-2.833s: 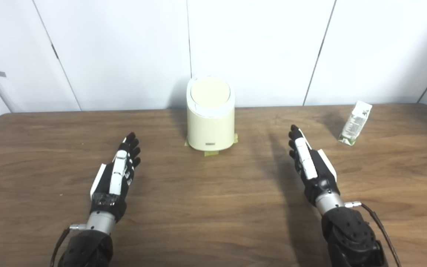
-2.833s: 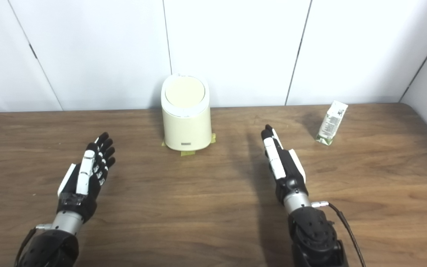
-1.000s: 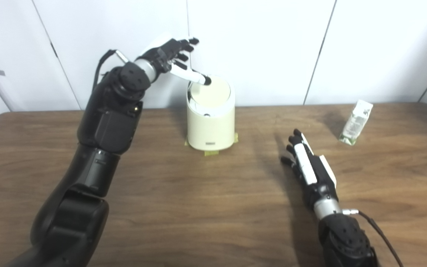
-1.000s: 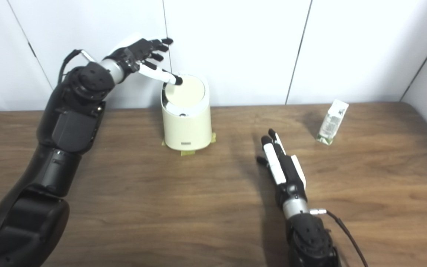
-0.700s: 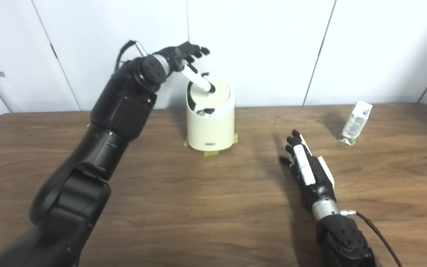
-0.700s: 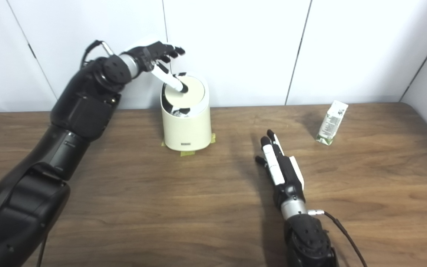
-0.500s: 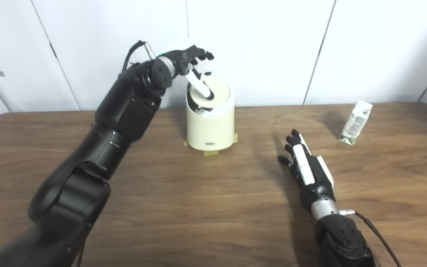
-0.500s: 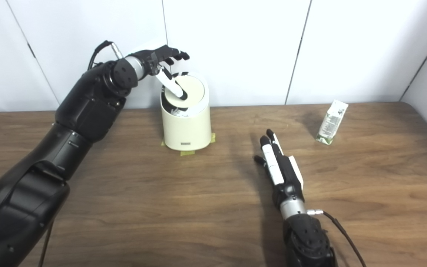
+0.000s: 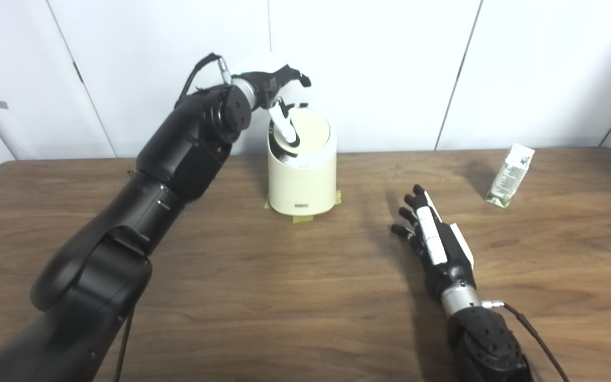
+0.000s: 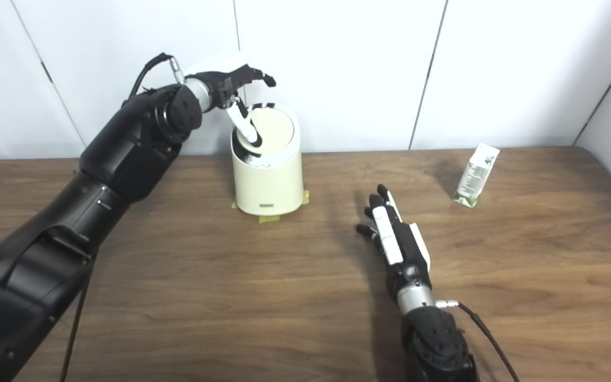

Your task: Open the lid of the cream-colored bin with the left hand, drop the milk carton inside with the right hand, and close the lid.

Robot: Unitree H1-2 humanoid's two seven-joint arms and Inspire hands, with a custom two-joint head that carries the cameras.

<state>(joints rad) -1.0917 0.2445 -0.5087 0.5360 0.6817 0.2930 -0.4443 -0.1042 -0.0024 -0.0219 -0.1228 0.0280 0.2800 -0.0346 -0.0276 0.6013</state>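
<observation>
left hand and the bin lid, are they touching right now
Touching. In the left eye view one finger of the left hand presses down on the near-left part of the lid, which sits flat on the cream-colored bin.

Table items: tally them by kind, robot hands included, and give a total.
Cream-colored bin: 1
Milk carton: 1
Hands: 2, the left hand over the bin's lid and the right hand above the table
Total: 4
</observation>
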